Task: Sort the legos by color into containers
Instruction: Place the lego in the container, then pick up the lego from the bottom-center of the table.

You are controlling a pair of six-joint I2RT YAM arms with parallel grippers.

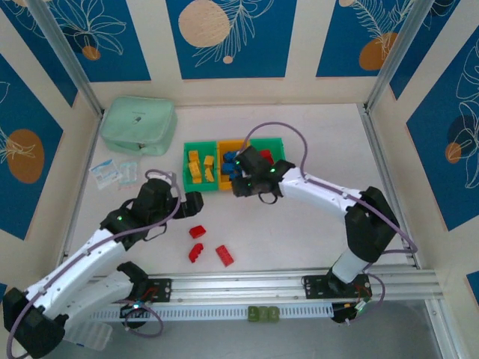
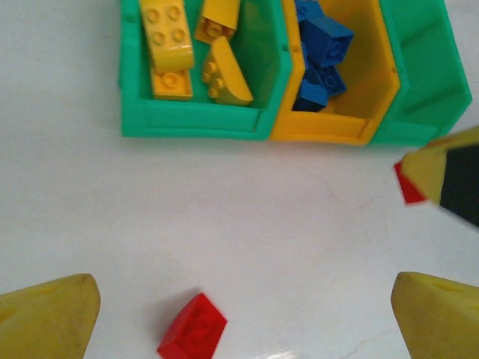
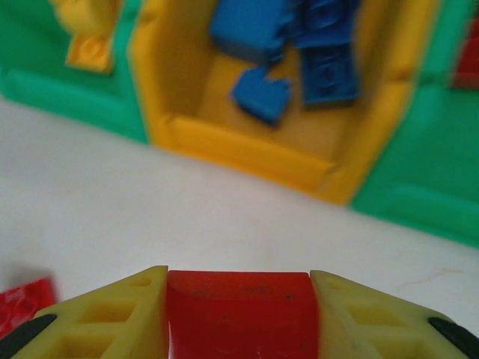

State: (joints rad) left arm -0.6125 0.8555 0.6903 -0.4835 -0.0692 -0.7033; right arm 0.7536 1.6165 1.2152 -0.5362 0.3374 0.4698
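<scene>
We see a red lego (image 3: 238,323) grasped in the right end effector (image 3: 238,293), in front of the containers (image 2: 194,121). Three more red legos (image 1: 197,231) lie on the white worktop (image 1: 299,224) near the released left end effector (image 2: 243,307). Blue patterned wall panels (image 1: 224,37) stand around.

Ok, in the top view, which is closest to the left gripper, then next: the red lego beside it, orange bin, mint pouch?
1. Red lego, right beside the left gripper.
2. Orange bin, middle of the row.
3. Mint pouch, back-left corner.
</scene>
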